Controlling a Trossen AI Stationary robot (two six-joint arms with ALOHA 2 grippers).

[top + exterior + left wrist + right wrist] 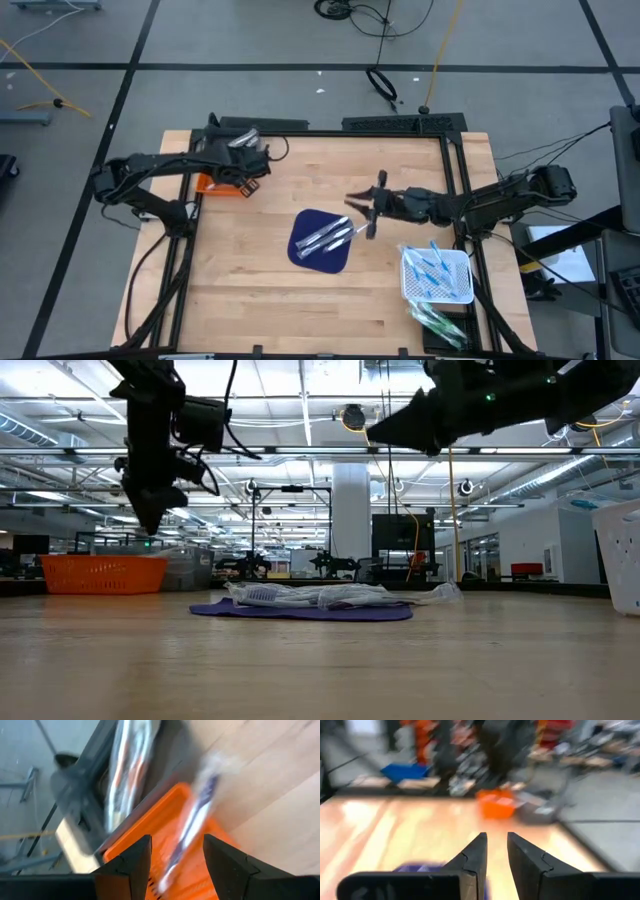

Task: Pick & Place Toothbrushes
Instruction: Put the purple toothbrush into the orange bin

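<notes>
- The left end effector (243,165) hangs over the orange basket (222,184) at the far left of the wooden surface (250,270). Its fingers are spread and released, with a wrapped toothbrush (187,832) seen between them over the basket (whether it touches either finger I cannot tell).
- The right end effector (362,208) hovers just beside the dark blue mat (322,241), its fingers (472,857) slightly apart and holding nothing.
- Several wrapped toothbrushes (328,236) lie on the mat near the middle of the surface.
- More toothbrushes with blue handles (432,268) rest in the white basket (437,276) at the near right.
- A green bundle (437,320) lies just beside that basket.
</notes>
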